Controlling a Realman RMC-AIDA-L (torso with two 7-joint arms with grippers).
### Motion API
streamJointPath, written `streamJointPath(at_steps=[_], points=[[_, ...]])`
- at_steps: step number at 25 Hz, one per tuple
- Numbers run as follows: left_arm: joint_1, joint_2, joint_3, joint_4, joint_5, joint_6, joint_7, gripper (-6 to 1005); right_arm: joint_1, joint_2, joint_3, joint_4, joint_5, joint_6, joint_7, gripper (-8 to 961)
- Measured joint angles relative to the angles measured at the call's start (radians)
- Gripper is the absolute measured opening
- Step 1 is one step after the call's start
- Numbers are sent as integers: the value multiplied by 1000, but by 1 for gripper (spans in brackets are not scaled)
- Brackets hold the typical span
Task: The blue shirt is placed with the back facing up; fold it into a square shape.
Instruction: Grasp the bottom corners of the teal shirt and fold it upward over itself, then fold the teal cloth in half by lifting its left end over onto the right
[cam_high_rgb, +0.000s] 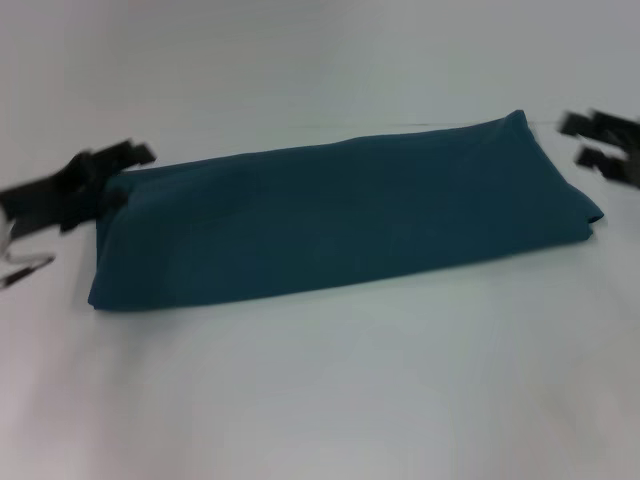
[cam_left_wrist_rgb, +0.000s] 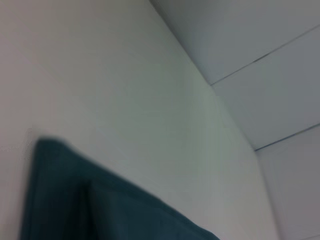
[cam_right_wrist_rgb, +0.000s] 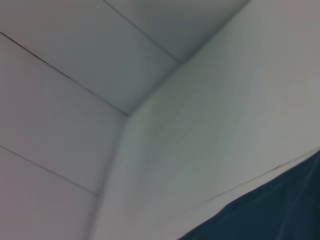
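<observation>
Cloth first: the blue shirt (cam_high_rgb: 340, 215), a dark teal-blue cotton garment, lies on the plain white table (cam_high_rgb: 330, 400) as a long, narrow band running across my head view, its sleeves and sides apparently already tucked under or over. I judge that this strip shape is the halfway stage, with the lengthwise folds made and the crosswise folds to a square not yet done.

My left gripper (cam_high_rgb: 118, 170) sits at the shirt's left end, near its far corner, and my right gripper (cam_high_rgb: 600, 140) hangs just beside the right end, near that far corner. I read that placing as each arm drawing back from its own end of the band after letting go of it. Both grippers' fingers are open. The right one does not touch the fabric, but I cannot tell whether the left one does.

The left wrist view catches one corner of the shirt against white tabletop, and the right wrist view catches a dark edge of it.

No lettering, label or brand shows anywhere; the upturned surface is plain.
</observation>
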Motion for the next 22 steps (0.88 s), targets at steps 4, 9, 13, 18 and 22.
streamJointPath(at_steps=[4, 9, 13, 18, 22], points=[[89, -1, -152, -25, -27, 234, -24, 860, -118, -19, 78, 50, 90, -201, -15, 776], [157, 6, -214, -20, -16, 377, -102, 860, -179, -47, 114, 56, 84, -299, -12, 777], [188, 3, -255, -18, 31, 406, -172, 860, -177, -59, 113, 56, 56, -327, -7, 777], [198, -17, -253, -28, 79, 321, -234, 860, -164, -60, 114, 56, 36, -316, -10, 777], [190, -23, -242, -59, 79, 253, -238, 860, -164, -60, 116, 56, 36, -309, -16, 777]])
